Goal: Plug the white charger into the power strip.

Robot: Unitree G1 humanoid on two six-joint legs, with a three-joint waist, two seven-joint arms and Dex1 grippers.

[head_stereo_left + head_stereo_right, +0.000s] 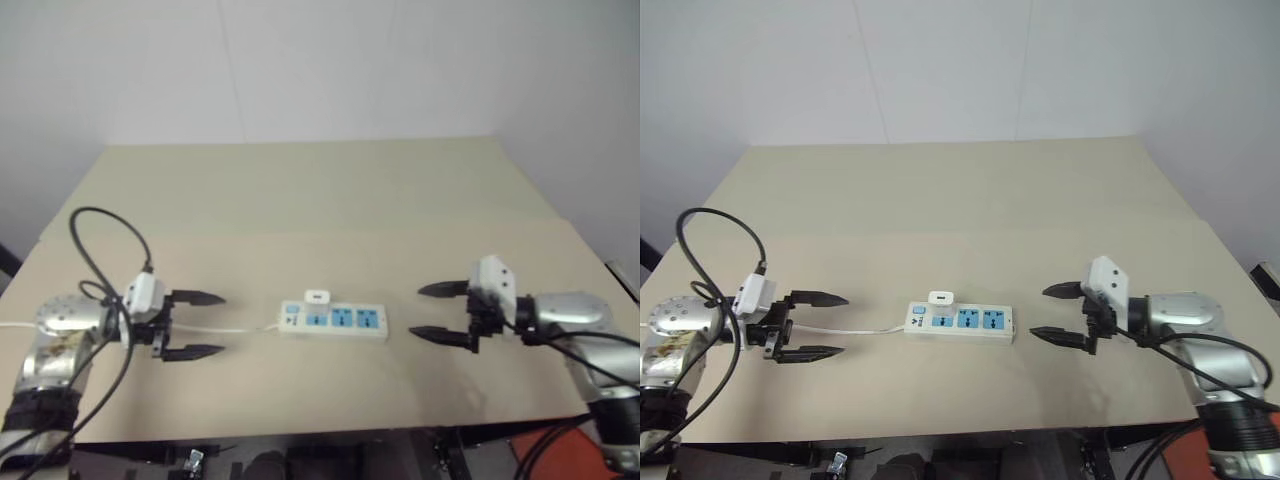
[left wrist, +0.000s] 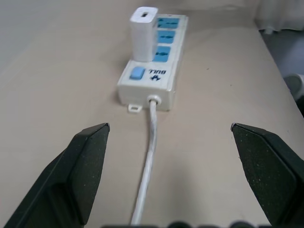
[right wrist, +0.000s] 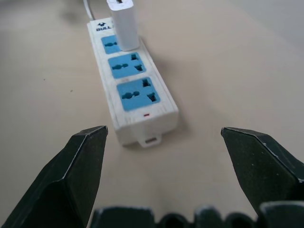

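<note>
Your charger [image 2: 144, 34] stands upright in the first socket of the power strip [image 1: 345, 322], mid-worktop [image 1: 300, 200]. Left end effector [image 1: 197, 325] and right end effector [image 1: 442, 312] flank it, both spread wide, empty. Careless sweeps could snag the cord [image 2: 148, 166], dragging everything.

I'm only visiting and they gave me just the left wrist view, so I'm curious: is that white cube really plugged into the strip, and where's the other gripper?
Observer: Yes. The right wrist view shows the white charger upright in the socket nearest the cord end of the power strip.
Operator: And the other gripper?
Observer: The right gripper is open beyond the strip's far end, facing it.
Operator: Is my own gripper touching anything?
Observer: No. The left gripper is open either side of the cord, apart from the strip.
</note>
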